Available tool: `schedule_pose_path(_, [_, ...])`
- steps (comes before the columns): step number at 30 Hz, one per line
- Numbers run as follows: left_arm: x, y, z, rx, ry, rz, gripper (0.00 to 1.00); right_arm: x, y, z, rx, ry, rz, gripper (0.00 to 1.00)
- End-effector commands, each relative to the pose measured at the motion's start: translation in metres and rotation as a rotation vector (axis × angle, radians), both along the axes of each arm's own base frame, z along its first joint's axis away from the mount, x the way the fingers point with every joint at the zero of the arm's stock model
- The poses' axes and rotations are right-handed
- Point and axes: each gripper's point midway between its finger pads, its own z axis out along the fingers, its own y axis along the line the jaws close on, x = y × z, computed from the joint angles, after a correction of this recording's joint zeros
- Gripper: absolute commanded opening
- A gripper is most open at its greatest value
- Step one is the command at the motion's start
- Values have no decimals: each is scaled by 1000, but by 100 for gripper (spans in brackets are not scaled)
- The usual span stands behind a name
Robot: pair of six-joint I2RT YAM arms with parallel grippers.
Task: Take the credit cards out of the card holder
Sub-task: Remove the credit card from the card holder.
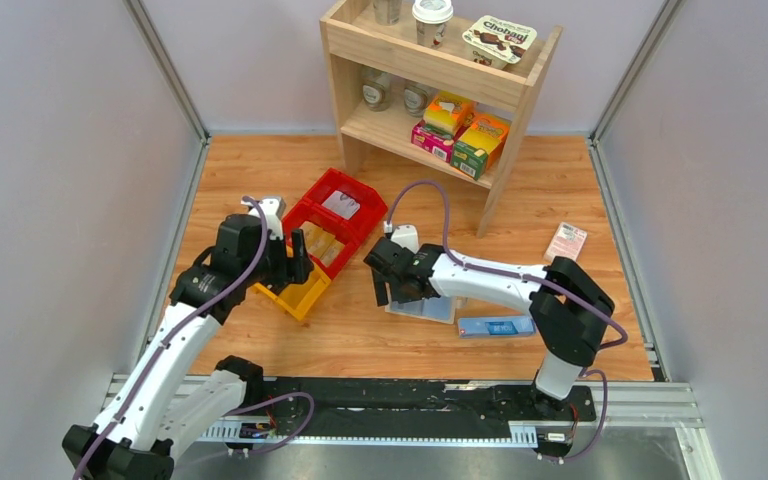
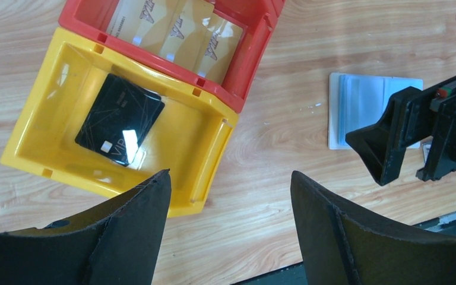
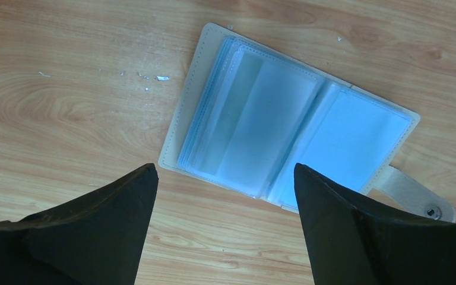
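Bench (image 1: 360,340) carries all items. Red bin (image 2: 255,53) and yellow bin (image 2: 214,160), touching each other, stand apart from the card holder (image 3: 285,119) on the left arm's side. The holder lies open and flat; its visible sleeves look empty. Gold cards (image 2: 178,35) lie in the red bin, one black card (image 2: 119,119) in the yellow. Left fingers (image 2: 136,219) are spread, empty, away from the holder; right fingers (image 3: 113,219) are spread, empty, above it. Judgement: removal largely done; covered sleeves unverified.

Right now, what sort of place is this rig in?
Probably a robot test cell, not a real shop or home: plain grey partition walls box in a wooden tabletop, with a small shelf of staged groceries.
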Motion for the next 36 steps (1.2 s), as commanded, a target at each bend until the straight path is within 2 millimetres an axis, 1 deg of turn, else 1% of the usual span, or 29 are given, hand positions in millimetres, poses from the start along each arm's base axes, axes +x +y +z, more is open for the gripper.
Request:
schedule_pose_path(1, [-1, -6, -1, -15, 3, -41, 81, 3, 0, -9, -6, 32, 6, 86])
schedule_pose_path(5, [5, -11, 2, -37, -18, -45, 81, 3, -4, -26, 1, 75, 17, 81])
schedule_pose_path(6, [7, -12, 3, -43, -22, -46, 81, 3, -7, -29, 3, 87, 18, 81])
schedule_pose_path(12, [9, -25, -2, -107, 2, -62, 82, 17, -26, -29, 51, 90, 59, 75])
schedule_pose_path(14, [8, -31, -5, -131, 12, -64, 82, 20, -34, -33, 54, 107, 63, 73])
schedule_pose_path(17, [9, -38, -5, -140, 5, -60, 82, 20, -39, -39, 49, 127, 97, 72])
schedule_pose_path(21, [11, -54, -7, -142, 0, -67, 82, 20, -50, -49, 34, 141, 121, 68])
schedule_pose_path(25, [16, -76, -8, -152, 11, -102, 83, 21, -53, -54, 48, 154, 159, 65])
schedule_pose_path(29, [23, -100, -7, -139, 9, -160, 83, 21, -57, -51, 40, 133, 173, 58])
schedule_pose_path(30, [26, -105, -12, -133, 24, -171, 82, 22, -59, -50, 40, 126, 167, 57])
schedule_pose_path(31, [28, -111, -8, -132, 16, -191, 82, 23, -60, -49, 43, 118, 161, 57])
schedule_pose_path(32, [31, -117, -14, -128, 37, -205, 82, 25, -61, -47, 44, 109, 154, 57])
schedule_pose_path(33, [33, -122, -10, -131, 27, -224, 81, 26, -62, -46, 45, 101, 148, 56])
schedule_pose_path(34, [35, -128, -16, -130, 46, -239, 80, 28, -63, -45, 43, 90, 140, 56])
schedule_pose_path(36, [39, -138, -18, -138, 54, -267, 76, 29, -64, -45, 39, 85, 134, 55])
